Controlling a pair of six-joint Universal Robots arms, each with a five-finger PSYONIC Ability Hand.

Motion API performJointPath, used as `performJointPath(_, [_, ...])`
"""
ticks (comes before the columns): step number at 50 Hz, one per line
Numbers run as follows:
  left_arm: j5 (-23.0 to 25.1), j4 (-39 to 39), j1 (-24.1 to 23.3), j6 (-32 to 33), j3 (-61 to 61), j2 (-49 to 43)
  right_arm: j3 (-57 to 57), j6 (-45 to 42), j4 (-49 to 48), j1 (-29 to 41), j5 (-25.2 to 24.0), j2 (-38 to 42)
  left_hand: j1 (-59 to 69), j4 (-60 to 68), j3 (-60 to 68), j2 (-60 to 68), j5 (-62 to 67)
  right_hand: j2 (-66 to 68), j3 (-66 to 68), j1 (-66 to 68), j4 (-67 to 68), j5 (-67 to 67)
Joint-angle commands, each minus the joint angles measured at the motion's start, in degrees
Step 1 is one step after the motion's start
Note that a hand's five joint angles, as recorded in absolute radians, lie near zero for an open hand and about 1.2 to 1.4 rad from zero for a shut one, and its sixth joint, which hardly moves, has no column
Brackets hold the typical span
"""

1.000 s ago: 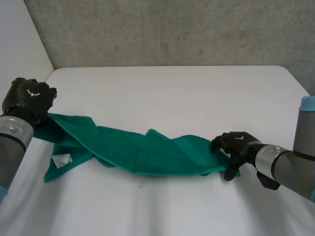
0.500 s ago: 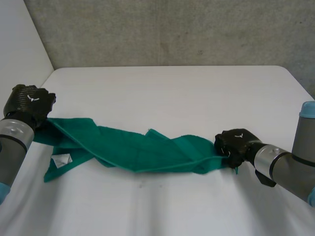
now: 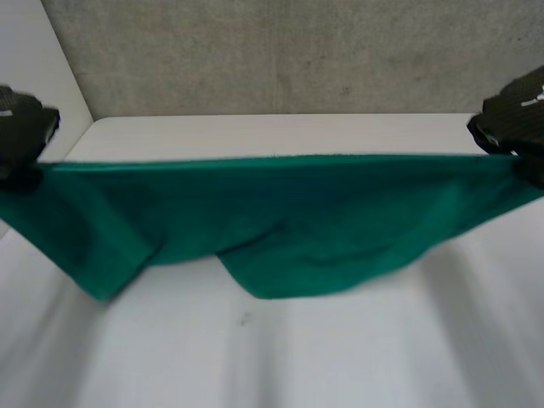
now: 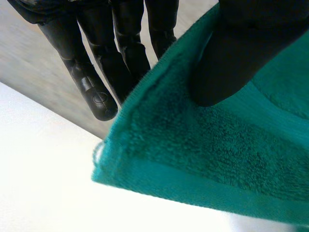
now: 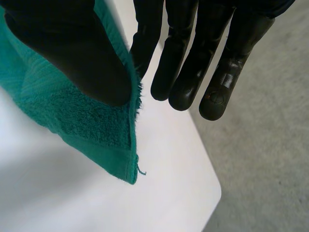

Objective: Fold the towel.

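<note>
A green towel (image 3: 280,217) hangs stretched between my two hands above the white table (image 3: 280,357), its top edge taut and level, its lower part sagging in folds. My left hand (image 3: 21,127) holds the towel's left top corner; in the left wrist view the thumb (image 4: 231,63) presses the towel (image 4: 203,154) against the fingers (image 4: 91,82). My right hand (image 3: 518,115) holds the right top corner; in the right wrist view the thumb (image 5: 72,58) pinches the towel (image 5: 82,125) against the fingers (image 5: 193,63).
A grey wall (image 3: 280,51) stands behind the table's far edge. In the right wrist view the table's corner (image 5: 207,193) drops off to a grey floor (image 5: 270,159).
The right hand shut on the towel's right end. Both hands then rose and spread apart, lifting the towel off the table and stretching it out.
</note>
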Motion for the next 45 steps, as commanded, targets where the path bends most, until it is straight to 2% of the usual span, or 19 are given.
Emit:
performJointPath(1, [-0.03,-7.18,-0.13,0.48,1.13,-4.92,3.15,-2.96,0.14,3.49,3.8,6.31,13.09,11.53,11.59,11.24,15.59,12.48,12.32,23.66,11.88,13.54])
performJointPath(3, [-0.03,-5.09,-0.21,0.48,-0.01,-10.95,4.11,-2.87,-0.47,6.55,5.63,11.81,13.09,11.53,11.59,11.24,15.59,12.48,12.32,23.66,11.88,13.54])
performJointPath(9, [-0.56,-0.77,-0.48,1.35,3.49,-23.45,2.28,-2.78,-5.73,7.8,11.34,21.23,13.09,11.53,11.59,11.24,15.59,12.48,12.32,23.66,11.88,13.54])
performJointPath(13, [-1.78,0.46,-1.97,3.81,9.9,-30.04,-5.36,-2.17,-11.63,7.89,14.69,26.96,13.09,11.53,11.59,11.24,15.59,12.48,12.32,23.66,11.88,13.54])
performJointPath(15, [-4.85,2.12,-4.42,6.97,19.53,-34.7,-10.1,-1.56,-13.65,7.98,15.66,28.72,13.09,11.53,11.59,11.24,15.59,12.48,12.32,23.66,11.88,13.54])
performJointPath(19, [-6.89,5.3,-5.84,9.09,27.85,-36.13,-30.27,5.36,-21.8,9.82,16.37,31.53,13.09,11.53,11.59,11.24,15.59,12.48,12.32,23.66,11.88,13.54])
performJointPath(20, [-7.23,9.3,-6.28,10.13,32.81,-36.04,-30.34,5.39,-21.84,9.82,16.37,31.54,13.09,11.53,11.59,11.24,15.59,12.48,12.32,23.66,11.88,13.54])
performJointPath(21, [-7.24,18.39,-7.06,10.49,38.43,-34.99,-39.39,9.65,-28.1,10.08,16.2,31.45,13.09,11.53,11.59,11.24,15.59,12.48,12.32,23.66,11.88,13.54])
performJointPath(24, [-7.33,28.82,-7.95,10.58,40.41,-31.74,-43.95,13.64,-34.21,10.35,16.11,31.1,13.09,11.53,11.59,11.24,15.59,12.48,12.32,23.66,11.88,13.54])
performJointPath(27, [-6.98,40.33,-9.09,10.5,39.11,-27.35,-42.83,16.46,-39.93,10.35,15.76,28.74,13.09,11.53,11.59,11.24,15.59,12.48,12.32,23.66,11.88,13.54])
performJointPath(30, [-6.8,39.41,-9.79,10.41,36.3,-26.02,-35.56,17.08,-40.73,10.0,14.09,22.16,13.09,11.53,11.59,11.24,15.59,12.48,12.32,23.66,11.88,13.54])
performJointPath(36, [-6.8,38.17,-10.06,9.44,29.43,-25.67,-22.17,17.17,-41.7,9.82,11.89,18.0,13.09,11.53,11.59,11.24,15.59,12.48,12.32,23.66,11.88,13.54])
performJointPath(40, [-6.62,38.17,-8.74,5.4,20.99,-24.79,-14.17,17.17,-43.19,9.56,10.92,17.04,13.09,11.53,11.59,11.24,15.59,12.48,12.32,23.66,11.88,13.54])
performJointPath(42, [-6.45,38.25,-7.17,1.91,13.49,-24.61,-4.47,16.99,-43.9,9.47,10.4,15.55,13.09,11.53,11.59,11.24,15.59,12.48,12.32,23.66,11.88,13.54])
performJointPath(45, [-6.36,38.34,-6.55,0.13,9.85,-24.7,-0.3,17.16,-44.07,9.47,10.31,15.28,13.09,11.53,11.59,11.24,15.59,12.48,12.32,23.66,11.88,13.54])
